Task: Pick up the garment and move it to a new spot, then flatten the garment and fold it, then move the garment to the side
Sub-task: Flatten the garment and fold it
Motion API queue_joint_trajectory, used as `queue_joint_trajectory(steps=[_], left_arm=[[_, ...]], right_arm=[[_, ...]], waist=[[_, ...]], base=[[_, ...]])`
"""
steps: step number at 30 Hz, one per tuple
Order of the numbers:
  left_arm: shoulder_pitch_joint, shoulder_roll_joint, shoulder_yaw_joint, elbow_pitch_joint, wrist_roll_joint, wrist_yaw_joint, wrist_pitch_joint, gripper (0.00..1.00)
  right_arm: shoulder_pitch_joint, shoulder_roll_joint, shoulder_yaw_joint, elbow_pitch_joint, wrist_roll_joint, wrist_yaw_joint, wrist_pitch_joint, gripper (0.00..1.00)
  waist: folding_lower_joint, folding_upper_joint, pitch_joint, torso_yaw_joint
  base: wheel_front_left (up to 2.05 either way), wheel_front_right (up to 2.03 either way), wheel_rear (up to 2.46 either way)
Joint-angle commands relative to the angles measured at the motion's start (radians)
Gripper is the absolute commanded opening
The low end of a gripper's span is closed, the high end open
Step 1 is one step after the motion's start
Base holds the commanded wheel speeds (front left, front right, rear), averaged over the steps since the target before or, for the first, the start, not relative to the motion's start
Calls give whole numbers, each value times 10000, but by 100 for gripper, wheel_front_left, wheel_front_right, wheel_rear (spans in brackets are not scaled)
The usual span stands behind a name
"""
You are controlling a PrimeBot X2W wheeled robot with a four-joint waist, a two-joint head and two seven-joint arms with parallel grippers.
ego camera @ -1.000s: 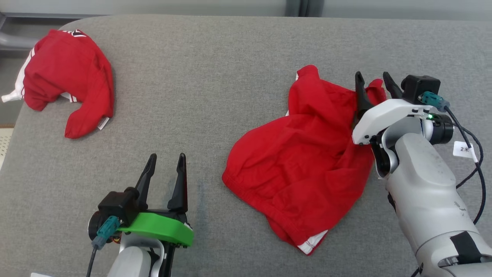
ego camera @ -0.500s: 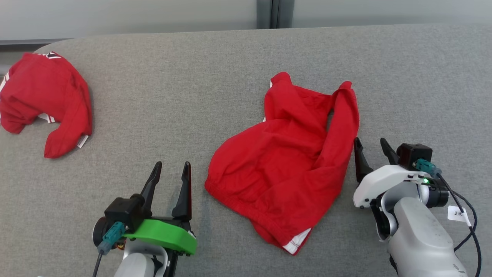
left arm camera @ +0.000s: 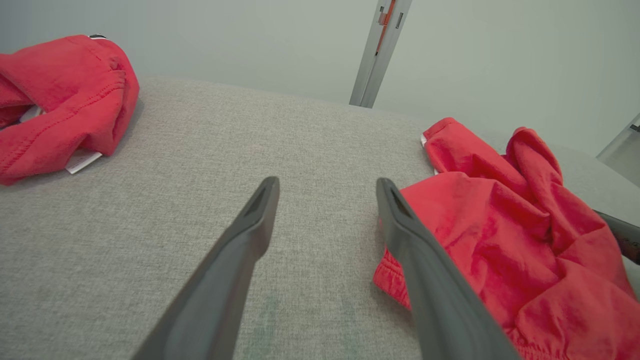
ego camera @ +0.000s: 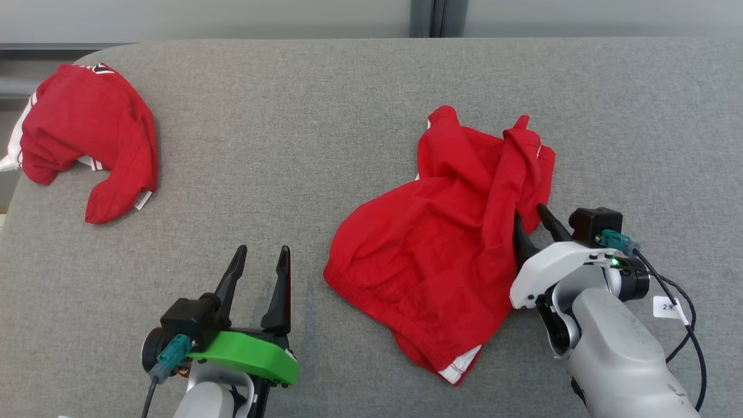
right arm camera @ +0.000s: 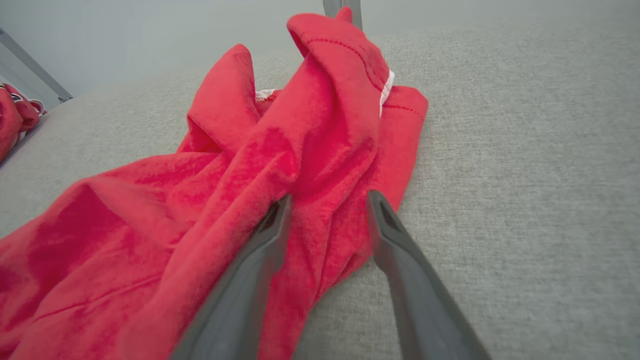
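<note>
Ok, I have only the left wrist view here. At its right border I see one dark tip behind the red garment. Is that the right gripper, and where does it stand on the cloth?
Observer: Yes. The right gripper straddles a raised fold at the right edge of the garment, jaws apart around it.
Operator: Is the fold flat?
Observer: No. In the right wrist view it stands up as a ridge running away from the fingers.
Operator: Does my left gripper touch the cloth?
Observer: No. In the head view the left gripper is open and apart from the garment, over bare table.
</note>
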Motion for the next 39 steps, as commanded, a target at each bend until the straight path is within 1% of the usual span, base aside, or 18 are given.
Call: queue_joint_trajectory(steps=[1, 2, 8, 15, 18, 22, 24, 25, 26, 27, 28, 31, 34, 36, 39], left_arm=[[-133, 4, 57, 19, 100, -22, -7, 100], [-135, 3, 65, 14, 101, -22, -5, 100], [-190, -2, 57, 12, 115, -50, -5, 100], [-214, -8, -12, 34, 104, -46, -5, 100], [-258, -8, -62, 9, 61, -35, -7, 100], [-318, -9, -154, -35, 0, -37, -5, 100], [-396, -10, -240, -96, -72, -15, -7, 100], [-433, -9, -274, -124, -94, 5, -5, 100], [-447, -8, -310, -153, -108, 23, -5, 100], [-440, -8, -339, -176, -131, 33, -7, 100], [-429, -8, -368, -184, -159, 49, -5, 100], [-397, -9, -444, -205, -201, 82, -5, 100], [-326, -8, -494, -227, -254, 116, -5, 100], [-248, -10, -509, -252, -264, 133, -5, 100], [-116, -8, -571, -275, -255, 127, -7, 100]], right_arm=[[-95, -34, 88, 33, 64, -3, -57, 8], [-131, -34, 138, 59, 86, -3, -61, 0], [-407, -34, 374, -42, 141, -3, -77, 0], [-510, -31, 908, -1209, 385, -3, -89, 0], [-727, -34, 1299, -1447, 520, -3, -27, 0], [-1106, -39, 1689, -1058, 714, -3, 346, 0], [-1413, -40, 1725, -666, 486, -3, 383, 0], [-1534, -37, 1712, -500, 448, -3, 352, 9], [-1644, -35, 1703, -327, 458, -3, 310, 31], [-1723, -35, 1709, -185, 507, -3, 285, 49], [-1819, -34, 1763, -29, 560, -3, 266, 100], [-2061, -34, 1989, 316, 678, -3, 231, 100], [-2192, -39, 2031, 369, 777, -3, 71, 100], [-2195, -40, 1871, 229, 679, -3, -30, 100], [-1919, -35, 1296, -223, 451, -3, -84, 100]], waist=[[0, 0, 8, -5], [0, 0, 14, -9], [0, 0, 61, -51], [0, 0, 35, -43], [0, 0, 48, 22], [0, 0, 132, 166], [0, 0, 204, 263], [0, 0, 230, 305], [0, 0, 249, 341], [0, 0, 263, 363], [0, 0, 275, 383], [0, 0, 258, 399], [0, 0, 171, 342], [0, 0, 79, 247], [0, 0, -81, 106]], base=[[0, 0, 0], [0, 0, 0], [0, 0, 0], [0, 0, 0], [0, 0, 0], [0, 0, 0], [0, 0, 0], [0, 0, 0], [0, 0, 0], [0, 0, 0], [0, 0, 0], [0, 0, 0], [0, 0, 0], [0, 0, 0], [0, 0, 0]])
